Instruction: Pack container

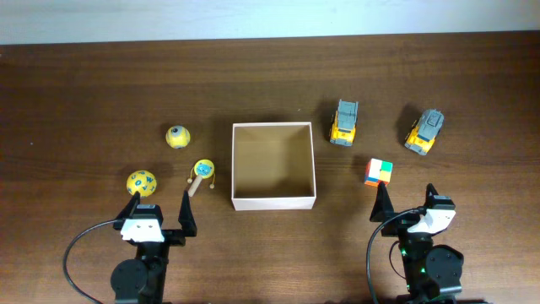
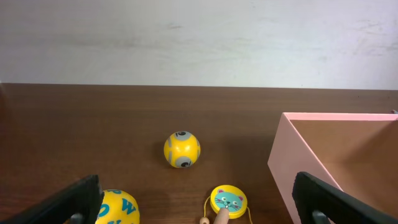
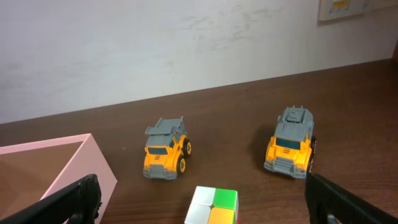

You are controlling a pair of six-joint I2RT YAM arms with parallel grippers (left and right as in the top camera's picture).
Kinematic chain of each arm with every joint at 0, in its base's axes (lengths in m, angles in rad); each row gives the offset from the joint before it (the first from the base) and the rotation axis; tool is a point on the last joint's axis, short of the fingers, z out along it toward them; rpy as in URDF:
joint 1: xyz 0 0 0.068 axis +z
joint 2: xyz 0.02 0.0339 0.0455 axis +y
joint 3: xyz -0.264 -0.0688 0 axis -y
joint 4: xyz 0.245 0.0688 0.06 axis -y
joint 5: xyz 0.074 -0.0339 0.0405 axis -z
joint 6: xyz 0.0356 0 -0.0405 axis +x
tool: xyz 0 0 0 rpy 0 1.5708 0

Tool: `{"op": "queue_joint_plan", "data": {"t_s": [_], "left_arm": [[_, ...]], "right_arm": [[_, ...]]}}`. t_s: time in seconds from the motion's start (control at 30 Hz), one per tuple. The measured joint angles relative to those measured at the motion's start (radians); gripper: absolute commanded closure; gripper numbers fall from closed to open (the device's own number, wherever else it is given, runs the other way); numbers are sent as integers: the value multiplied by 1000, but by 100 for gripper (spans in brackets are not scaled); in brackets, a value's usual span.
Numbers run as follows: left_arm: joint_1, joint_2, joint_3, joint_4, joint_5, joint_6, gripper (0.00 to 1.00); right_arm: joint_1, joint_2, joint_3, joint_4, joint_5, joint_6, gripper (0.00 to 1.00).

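The container (image 1: 273, 200), a square shallow box with pale pink walls and a tan inside, stands empty at the table's middle; it also shows in the left wrist view (image 2: 283, 165) and the right wrist view (image 3: 93, 163). My left gripper (image 1: 160, 205) is open and empty near the front edge, in front of a yellow ball with blue marks (image 1: 141, 181) and a yellow cat-face rattle drum (image 1: 202, 171). My right gripper (image 1: 406, 201) is open and empty, just in front of a colour cube (image 1: 379, 171).
A small yellow ball with an eye (image 1: 177, 135) lies left of the container. Two yellow and grey toy trucks (image 1: 344, 122) (image 1: 424, 131) stand to its right. The cube (image 3: 212, 206) and both trucks show in the right wrist view.
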Motion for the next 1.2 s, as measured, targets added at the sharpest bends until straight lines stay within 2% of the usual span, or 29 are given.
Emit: {"op": "queue_joint_plan", "data": {"t_s": [0.53, 0.67, 0.87, 1.2], "left_arm": [[0, 0, 0, 0, 0, 0, 1], [0, 0, 0, 0, 0, 0, 1], [0, 0, 0, 0, 0, 0, 1], [0, 0, 0, 0, 0, 0, 1]], "right_arm": [[0, 0, 0, 0, 5, 0, 1], [0, 3, 39, -68, 2, 1, 1], [0, 117, 327, -295, -3, 0, 1], [0, 586, 887, -763, -4, 0, 2]]}}
